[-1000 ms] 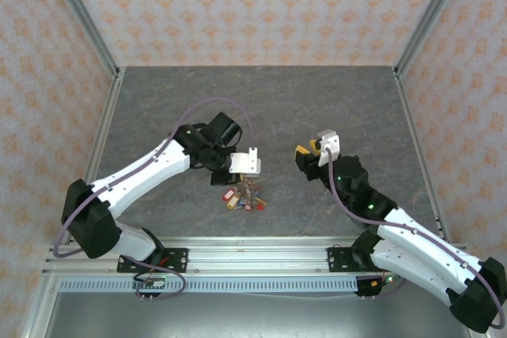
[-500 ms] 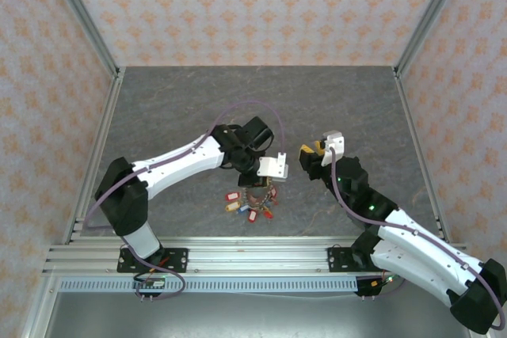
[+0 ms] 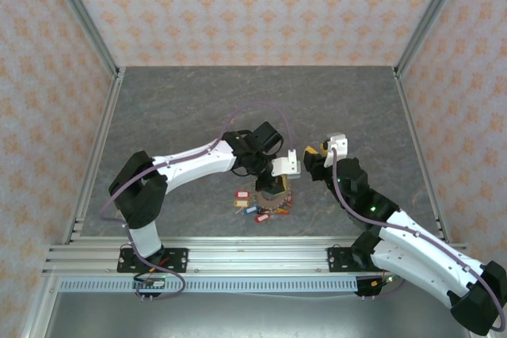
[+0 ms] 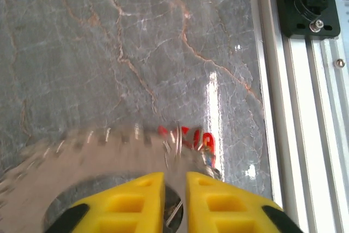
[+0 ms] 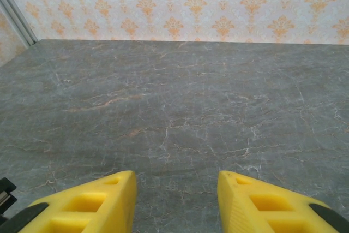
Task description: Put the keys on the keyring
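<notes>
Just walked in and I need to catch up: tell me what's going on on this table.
The left hand is above the keyring, a spiky circle of silvery keys with coloured tags, near the front edge of the table. Its yellow fingers stand narrowly apart over the blurred ring; whether they grip it is unclear. The right hand hangs open and empty just beside it.
</notes>
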